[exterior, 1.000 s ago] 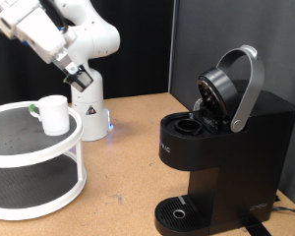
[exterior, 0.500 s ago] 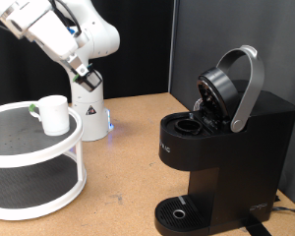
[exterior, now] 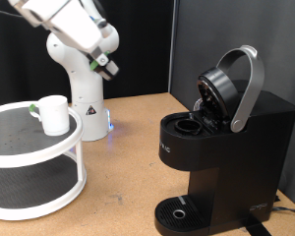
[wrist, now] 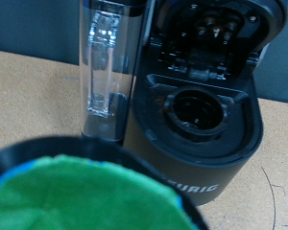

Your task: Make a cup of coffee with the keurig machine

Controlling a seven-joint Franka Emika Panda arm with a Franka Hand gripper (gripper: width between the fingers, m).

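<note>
The keurig machine [exterior: 226, 147] stands at the exterior view's right with its silver-handled lid raised and the pod chamber [exterior: 192, 126] empty. In the wrist view the machine [wrist: 197, 144] faces the hand, its open chamber [wrist: 199, 108] in plain sight. My gripper [exterior: 108, 67] hangs in the air left of the machine, well above the table. It is shut on a green-topped pod [wrist: 82, 196], which fills the near part of the wrist view. The white cup [exterior: 54, 114] stands upright on the top tier of a white round stand [exterior: 20, 147] at the left, apart from the gripper.
A small green patch is on the cup's handle. The robot's white base [exterior: 87, 108] stands behind the stand. The machine's clear water tank [wrist: 101, 67] sits on its side. The round drip tray [exterior: 177, 210] is bare. A wooden tabletop [exterior: 128, 167] lies between stand and machine.
The arm has swung toward the exterior view's right, from above the cup toward the machine. The cup and the machine have not moved.
</note>
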